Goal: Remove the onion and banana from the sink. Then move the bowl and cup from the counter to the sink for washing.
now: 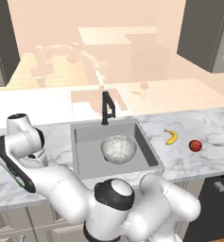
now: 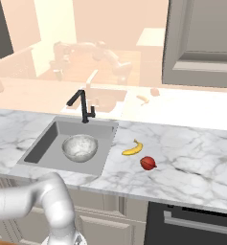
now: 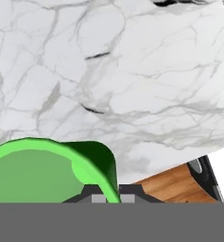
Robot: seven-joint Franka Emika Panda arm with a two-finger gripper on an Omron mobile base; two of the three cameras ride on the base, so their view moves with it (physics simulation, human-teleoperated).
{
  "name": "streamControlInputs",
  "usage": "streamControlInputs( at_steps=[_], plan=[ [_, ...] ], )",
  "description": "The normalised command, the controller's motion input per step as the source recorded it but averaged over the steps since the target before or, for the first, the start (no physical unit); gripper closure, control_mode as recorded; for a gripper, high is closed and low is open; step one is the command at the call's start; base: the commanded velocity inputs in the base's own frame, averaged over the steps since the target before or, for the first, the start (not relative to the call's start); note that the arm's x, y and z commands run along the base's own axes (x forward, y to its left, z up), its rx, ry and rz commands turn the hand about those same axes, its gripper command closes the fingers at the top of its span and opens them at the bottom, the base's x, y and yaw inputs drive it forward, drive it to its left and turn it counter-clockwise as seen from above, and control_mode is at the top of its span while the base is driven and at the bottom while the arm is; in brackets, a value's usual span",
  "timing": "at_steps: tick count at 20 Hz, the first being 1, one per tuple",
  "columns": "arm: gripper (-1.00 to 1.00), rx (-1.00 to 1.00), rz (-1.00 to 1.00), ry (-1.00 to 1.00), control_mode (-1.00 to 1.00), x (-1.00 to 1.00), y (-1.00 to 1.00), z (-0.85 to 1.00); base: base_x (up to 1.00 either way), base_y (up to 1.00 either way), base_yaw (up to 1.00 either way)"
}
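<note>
clamped on the rim of the green cup (image 3: 47, 165) above the counter (image 3: 132, 71). onion (image 1: 195, 145) and banana (image 1: 171, 136) already out, bowl (image 1: 118, 149) in the sink (image 1: 85, 142). last step: carry cup over basin, then release.

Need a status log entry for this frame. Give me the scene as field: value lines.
sink: holds bowl
banana: on counter, right of sink
onion: on counter, right of banana
cup: green rim pinched between the finger tips, above marble
gripper: shut on cup rim
left to do: cup into sink
</note>
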Motion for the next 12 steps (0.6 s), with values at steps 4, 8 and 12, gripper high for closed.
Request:
streamControlInputs(
  at_steps=[4, 8, 12],
  plan=[
    [1.0, 0.0, 0.0, 0.0, -1.0, -0.06, -0.32, 0.1, 0.0, 0.0, 0.0],
    [1.0, 0.0, 0.0, 0.0, -1.0, 0.0, -0.32, 0.12, 0.0, 0.0, 0.0],
    [1.0, 0.0, 0.0, 0.0, -1.0, 0.0, -0.31, 0.09, 0.0, 0.0, 0.0]
  ],
)
